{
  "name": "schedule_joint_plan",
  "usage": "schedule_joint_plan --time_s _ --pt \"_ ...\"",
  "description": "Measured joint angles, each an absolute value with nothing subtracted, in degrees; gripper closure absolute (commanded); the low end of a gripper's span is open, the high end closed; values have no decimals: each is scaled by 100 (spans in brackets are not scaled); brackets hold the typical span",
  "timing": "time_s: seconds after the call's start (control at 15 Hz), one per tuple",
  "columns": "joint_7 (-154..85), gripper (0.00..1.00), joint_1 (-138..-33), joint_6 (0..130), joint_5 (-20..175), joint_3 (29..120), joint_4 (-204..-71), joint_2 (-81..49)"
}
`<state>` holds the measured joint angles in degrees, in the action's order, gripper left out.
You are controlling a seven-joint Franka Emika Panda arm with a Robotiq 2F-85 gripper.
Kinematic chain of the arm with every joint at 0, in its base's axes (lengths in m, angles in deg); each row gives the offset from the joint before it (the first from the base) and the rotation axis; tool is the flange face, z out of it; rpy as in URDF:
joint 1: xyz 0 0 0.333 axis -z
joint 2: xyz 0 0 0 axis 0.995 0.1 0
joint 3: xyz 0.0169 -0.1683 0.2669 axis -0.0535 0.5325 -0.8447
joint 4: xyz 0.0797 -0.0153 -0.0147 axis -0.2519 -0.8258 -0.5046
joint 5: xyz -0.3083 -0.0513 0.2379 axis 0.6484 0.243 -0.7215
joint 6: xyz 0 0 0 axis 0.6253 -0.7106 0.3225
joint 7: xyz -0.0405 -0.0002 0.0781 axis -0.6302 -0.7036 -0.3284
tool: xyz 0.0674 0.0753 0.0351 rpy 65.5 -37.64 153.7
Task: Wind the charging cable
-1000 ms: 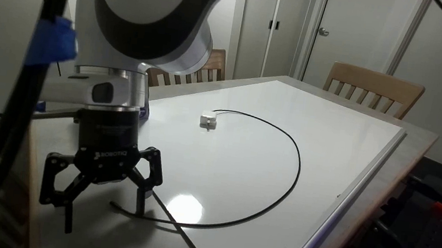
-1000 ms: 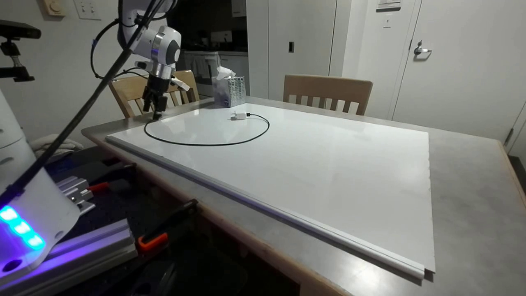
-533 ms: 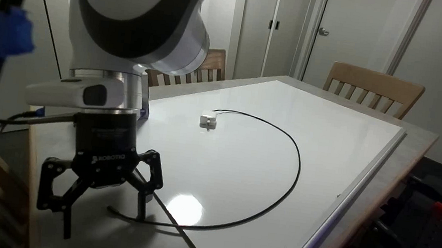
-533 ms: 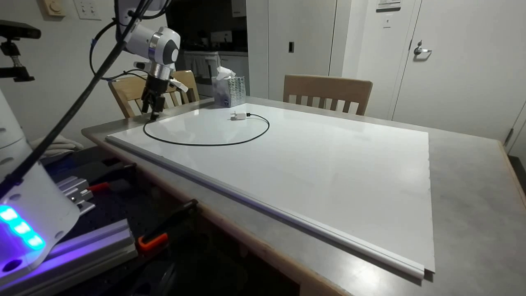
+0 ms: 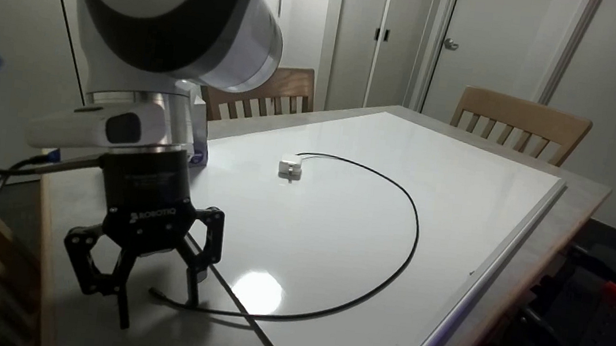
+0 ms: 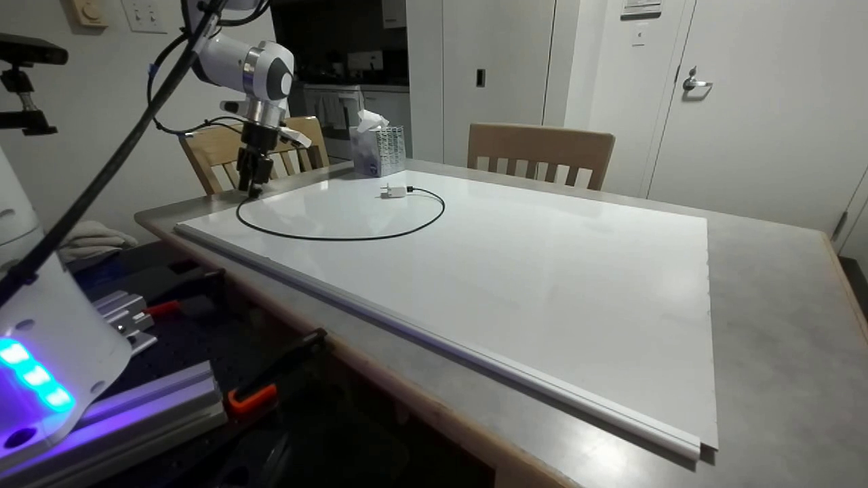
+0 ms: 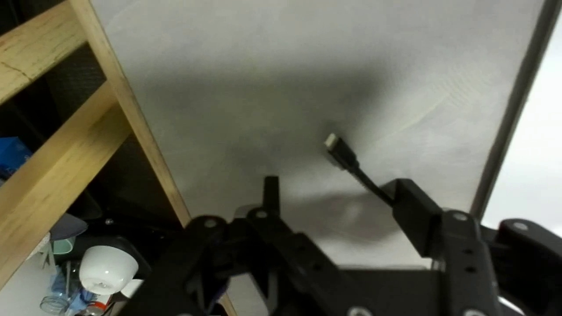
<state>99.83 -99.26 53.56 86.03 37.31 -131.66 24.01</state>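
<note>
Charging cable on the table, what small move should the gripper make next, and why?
I'd probably ease the gripper shut on the cable near its plug. In the wrist view the jaws stand apart, the plug just past the gap and the cable reaching one jaw. In both exterior views the cable lies in a wide loose curve, so winding likely starts from this end.

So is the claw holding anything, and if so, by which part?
Nothing is held: the claw stands open, and the cord runs past one finger.
</note>
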Motion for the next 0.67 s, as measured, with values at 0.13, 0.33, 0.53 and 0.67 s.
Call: schedule_joint_plan --time_s 0.13,0.33,0.53,0.67 --pt "9983 77 -9997 5303 8563 3843 -13164 2329" --pt "9982 99 -10070 5255 8525 3990 -13163 2244" --pt "9951 100 -10148 5271 8524 4152 -13162 2171" --pt "9864 99 -10221 5288 8528 4287 -13161 2112"
